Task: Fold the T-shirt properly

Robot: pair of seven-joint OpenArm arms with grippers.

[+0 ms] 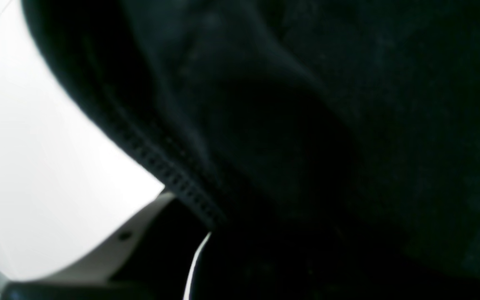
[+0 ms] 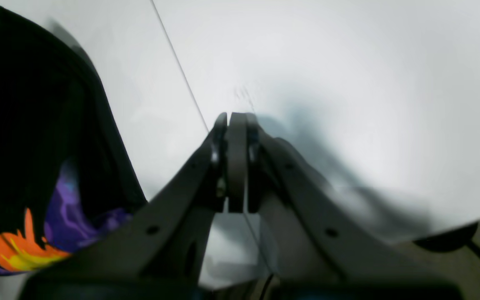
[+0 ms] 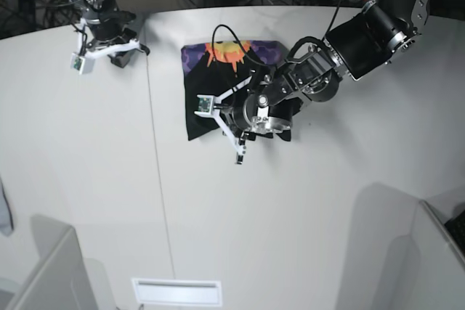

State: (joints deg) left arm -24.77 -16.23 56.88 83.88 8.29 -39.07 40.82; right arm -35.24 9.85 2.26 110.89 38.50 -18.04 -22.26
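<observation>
White and wide, your bench [image 3: 87, 179] fills the base view, with a thin seam running down it and cables crowding the far edge. On it, toward the back, lies the T-shirt [image 3: 200, 117], already gathered into a compact black block with the orange-and-purple sun print showing along its far edge.

Your left arm reaches over the shirt, and its left gripper [image 3: 237, 152] sits at the near edge of the cloth. In the left wrist view a stitched hem [image 1: 169, 175] runs right into the fingers, so the jaws look nearly together, clamped on that hem. Your right gripper [image 2: 236, 125] hangs over bare bench well off to the side, jaws pressed together on nothing.

Watch for this: only one side of the fabric is held. If you drag or lift from there, the free side could slide, skew the stack, or spill the layers. A thin pinch on the hem might also slip loose.
</observation>
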